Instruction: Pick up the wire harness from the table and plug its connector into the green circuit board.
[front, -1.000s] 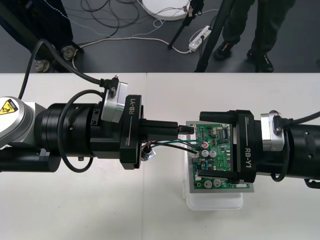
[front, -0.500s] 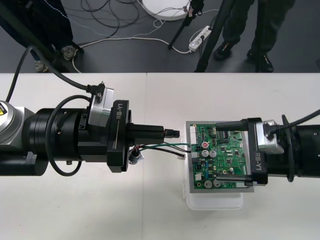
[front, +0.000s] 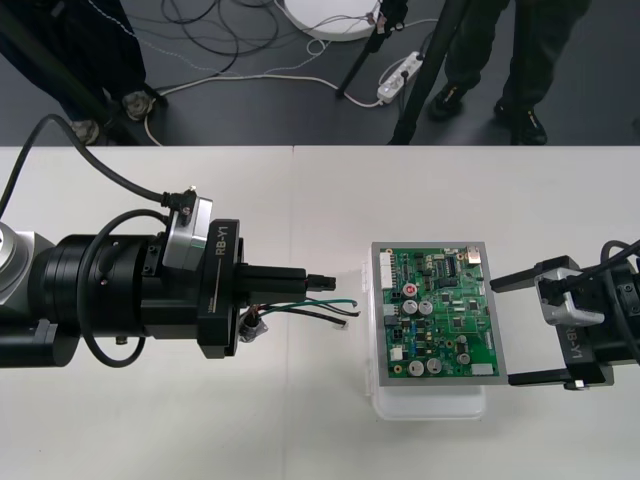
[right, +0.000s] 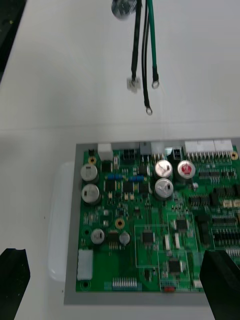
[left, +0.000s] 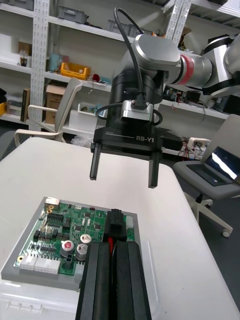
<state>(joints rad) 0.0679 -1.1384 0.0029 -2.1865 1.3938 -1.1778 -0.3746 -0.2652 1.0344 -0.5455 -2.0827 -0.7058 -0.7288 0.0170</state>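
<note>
The green circuit board (front: 437, 312) lies on its white base (front: 430, 405) right of centre. My left gripper (front: 322, 275) hovers a short way left of it, shut on the harness's black plug (front: 318, 274). Below its fingers trail the loose wires (front: 318, 305), and the metal socket (front: 252, 326) hangs under the wrist. In the left wrist view the plug (left: 116, 225) sits between my shut fingers (left: 100, 280), pointing at the board (left: 60, 232). My right gripper (front: 503, 331) stands open at the board's right edge. Its wrist view looks across the board (right: 150, 220) to the wire ends (right: 145, 60).
The white base juts out past the board's near edge. Bare table lies in front of and behind the board. The other gripper (left: 125, 167) faces my left wrist camera from beyond the board.
My left gripper has drawn back to the left, carrying the plug and wires off the board. The right gripper has pulled back to the right, from over the board to its right edge.
</note>
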